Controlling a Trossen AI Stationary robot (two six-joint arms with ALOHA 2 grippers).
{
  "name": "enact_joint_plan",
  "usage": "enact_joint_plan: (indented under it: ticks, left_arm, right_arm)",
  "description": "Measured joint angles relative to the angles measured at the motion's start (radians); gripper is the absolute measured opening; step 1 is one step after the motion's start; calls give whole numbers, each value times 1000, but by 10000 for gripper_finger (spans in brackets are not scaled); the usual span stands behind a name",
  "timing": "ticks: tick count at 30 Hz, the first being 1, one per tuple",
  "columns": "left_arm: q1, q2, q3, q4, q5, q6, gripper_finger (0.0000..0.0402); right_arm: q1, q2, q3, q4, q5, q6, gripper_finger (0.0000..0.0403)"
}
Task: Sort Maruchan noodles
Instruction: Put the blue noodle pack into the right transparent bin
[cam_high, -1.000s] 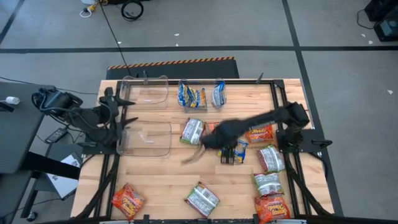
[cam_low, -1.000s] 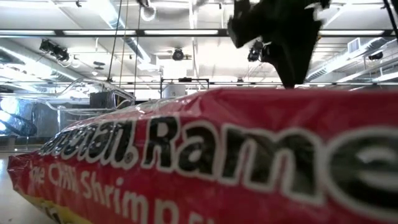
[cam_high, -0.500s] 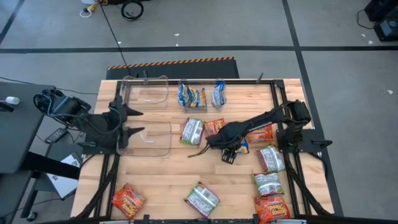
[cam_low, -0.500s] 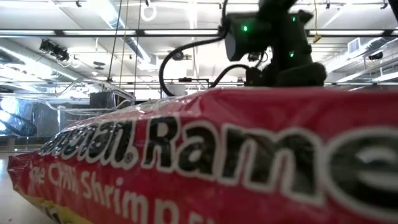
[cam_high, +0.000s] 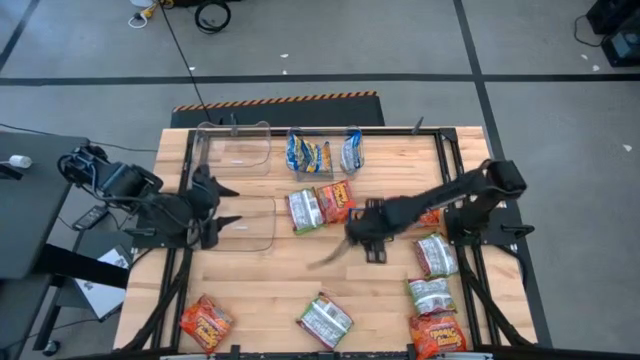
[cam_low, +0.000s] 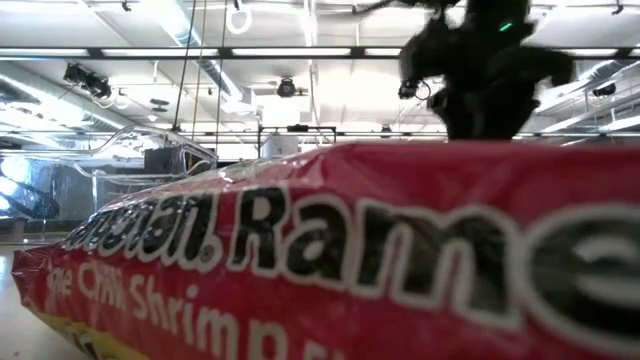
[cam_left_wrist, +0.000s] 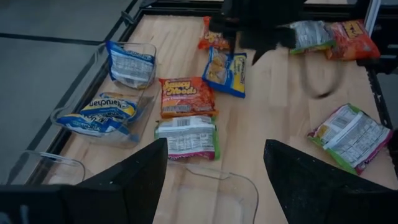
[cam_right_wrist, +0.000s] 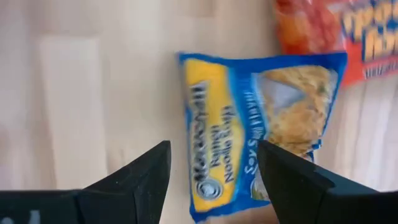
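blue-and-yellow packet (cam_right_wrist: 255, 130), orange-red packet (cam_left_wrist: 186, 96), green-and-white packet (cam_left_wrist: 186, 137)

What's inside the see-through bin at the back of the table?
The bin holds blue-and-yellow noodle packets, about three. Whether anything lies under them is hidden. The two other bins look empty.

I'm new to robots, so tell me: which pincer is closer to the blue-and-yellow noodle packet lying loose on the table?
The right. The right pincer hangs open directly over the blue-and-yellow packet. The left pincer waits open at the table's far left, over a clear bin.
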Motion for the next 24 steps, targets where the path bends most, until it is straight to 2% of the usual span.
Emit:
enact_joint_plan:
  ticks: [6, 9, 15, 19, 24]
  left_arm:
    - [0, 4, 0, 0, -13, 1, 272]
    - [0, 4, 0, 0, -15, 8, 272]
    - [0, 4, 0, 0, 1, 2, 272]
    - [0, 4, 0, 1, 4, 1, 272]
    - [0, 4, 0, 0, 4, 1, 272]
  right_arm:
    - [130, 58, -12, 16, 73, -90, 243]
    - [158, 115, -13, 28, 117, -63, 237]
    - [160, 200, -13, -31, 204, 104, 210]
    - [161, 236, -13, -87, 236, 128, 196]
    - [143, 280, -12, -53, 240, 137, 180]
